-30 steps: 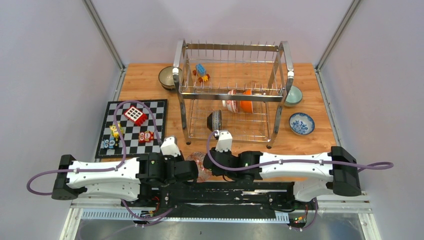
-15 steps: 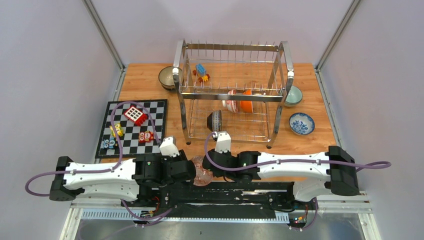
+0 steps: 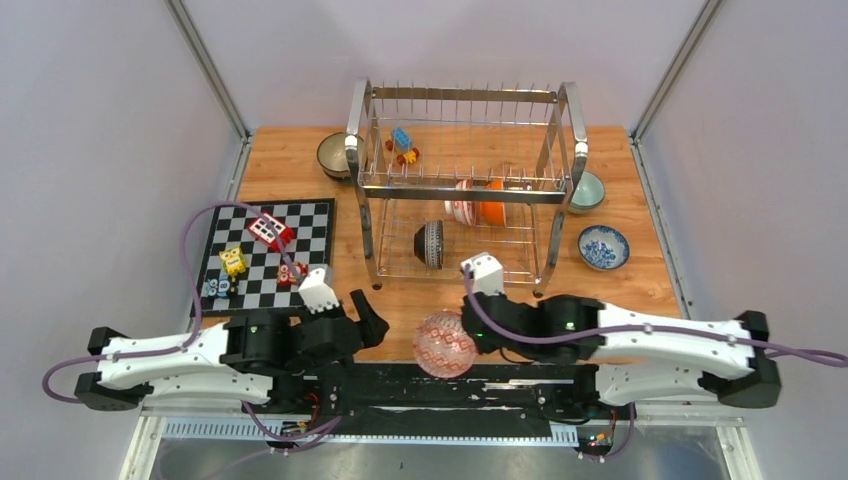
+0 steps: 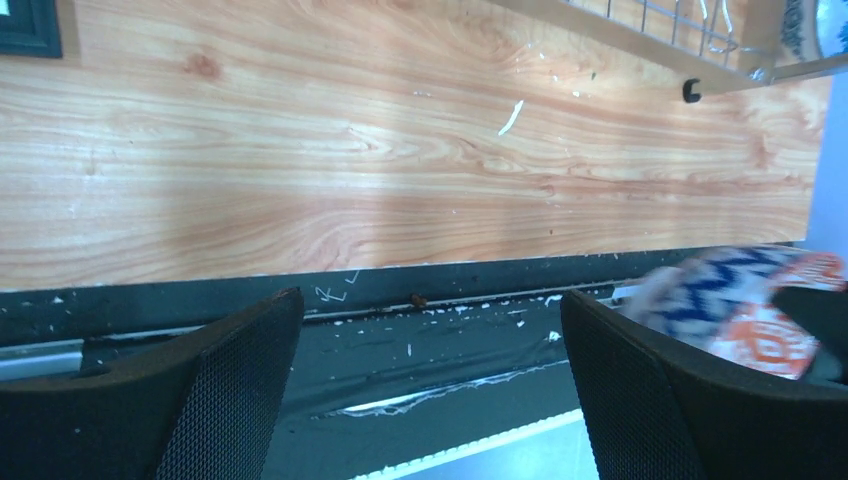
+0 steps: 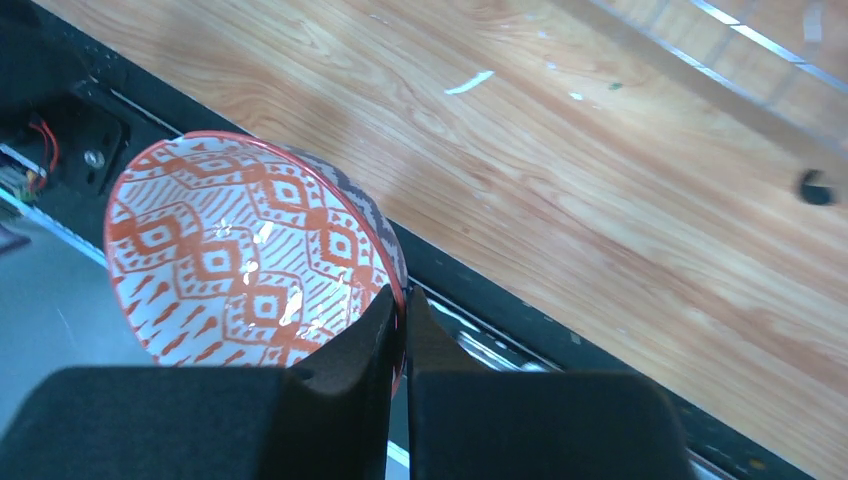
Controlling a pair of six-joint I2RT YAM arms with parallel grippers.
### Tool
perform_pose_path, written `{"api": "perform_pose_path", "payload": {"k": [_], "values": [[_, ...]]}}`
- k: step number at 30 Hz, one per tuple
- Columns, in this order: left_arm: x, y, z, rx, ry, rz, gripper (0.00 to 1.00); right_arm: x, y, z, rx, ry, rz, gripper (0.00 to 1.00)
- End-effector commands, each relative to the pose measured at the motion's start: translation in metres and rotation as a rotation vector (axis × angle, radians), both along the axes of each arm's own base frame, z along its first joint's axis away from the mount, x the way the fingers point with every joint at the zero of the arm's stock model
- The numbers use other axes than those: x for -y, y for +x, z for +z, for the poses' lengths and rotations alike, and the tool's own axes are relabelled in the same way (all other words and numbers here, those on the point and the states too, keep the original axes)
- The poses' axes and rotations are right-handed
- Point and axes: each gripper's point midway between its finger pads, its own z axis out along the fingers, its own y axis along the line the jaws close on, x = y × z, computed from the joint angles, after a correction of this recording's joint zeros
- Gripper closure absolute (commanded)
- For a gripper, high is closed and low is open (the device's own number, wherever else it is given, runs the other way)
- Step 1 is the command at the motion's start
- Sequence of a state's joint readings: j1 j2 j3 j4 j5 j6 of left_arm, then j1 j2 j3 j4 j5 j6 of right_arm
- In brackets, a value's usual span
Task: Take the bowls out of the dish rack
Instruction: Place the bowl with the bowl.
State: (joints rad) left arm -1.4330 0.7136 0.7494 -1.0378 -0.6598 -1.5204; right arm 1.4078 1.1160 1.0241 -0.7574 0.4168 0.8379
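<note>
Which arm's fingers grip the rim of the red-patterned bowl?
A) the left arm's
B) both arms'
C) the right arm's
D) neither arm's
C: the right fingers are shut on the rim of the red-patterned bowl, while the left fingers stand wide apart, holding nothing.

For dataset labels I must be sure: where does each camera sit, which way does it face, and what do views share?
Top external: fixed above and behind the arms, looking down on the table, dish rack and chequered board; both arms show.
Left wrist: faces the table's near edge; the open left gripper frames it.
Right wrist: looks down on the red patterned bowl, pinched at its rim by the shut right gripper.
Shared: that bowl, in all three.
</note>
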Motion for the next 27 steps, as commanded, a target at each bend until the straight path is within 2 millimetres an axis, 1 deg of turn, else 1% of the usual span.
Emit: {"api": "perform_pose_path", "payload": {"k": [1, 5, 7, 10, 12, 14, 16, 19, 23, 27], "values": [[-0.024, 0.010, -0.005, 0.095, -0.004, 0.009, 0.00, 0.073, 0.008, 0.030, 0.133, -0.128, 0.040, 0.98], [-0.027, 0.013, -0.004, 0.124, -0.099, 0.031, 0.00, 0.131, 0.027, 0.053, 0.197, -0.231, -0.111, 0.98], [-0.030, 0.016, -0.003, 0.136, -0.117, 0.048, 0.00, 0.150, 0.037, 0.061, 0.229, -0.278, -0.186, 0.98], [-0.033, 0.018, -0.003, 0.145, -0.114, 0.061, 0.00, 0.173, 0.053, 0.066, 0.249, -0.338, -0.301, 0.98], [-0.033, 0.018, -0.002, 0.147, -0.099, 0.060, 0.00, 0.188, 0.063, 0.071, 0.256, -0.341, -0.400, 0.98], [-0.033, 0.018, -0.002, 0.145, -0.078, 0.059, 0.00, 0.199, 0.070, 0.082, 0.273, -0.311, -0.464, 0.98], [-0.032, 0.018, -0.002, 0.142, -0.060, 0.053, 0.00, 0.208, 0.073, 0.097, 0.306, -0.256, -0.511, 0.98], [-0.028, 0.017, -0.001, 0.141, -0.042, 0.041, 0.00, 0.230, 0.076, 0.112, 0.346, -0.258, -0.577, 0.98], [-0.023, 0.022, 0.002, 0.178, -0.012, 0.022, 0.00, 0.267, 0.078, 0.113, 0.353, -0.336, -0.731, 0.98], [-0.020, 0.025, 0.006, 0.204, 0.014, 0.007, 0.00, 0.288, 0.085, 0.113, 0.360, -0.316, -0.897, 0.98]]}}
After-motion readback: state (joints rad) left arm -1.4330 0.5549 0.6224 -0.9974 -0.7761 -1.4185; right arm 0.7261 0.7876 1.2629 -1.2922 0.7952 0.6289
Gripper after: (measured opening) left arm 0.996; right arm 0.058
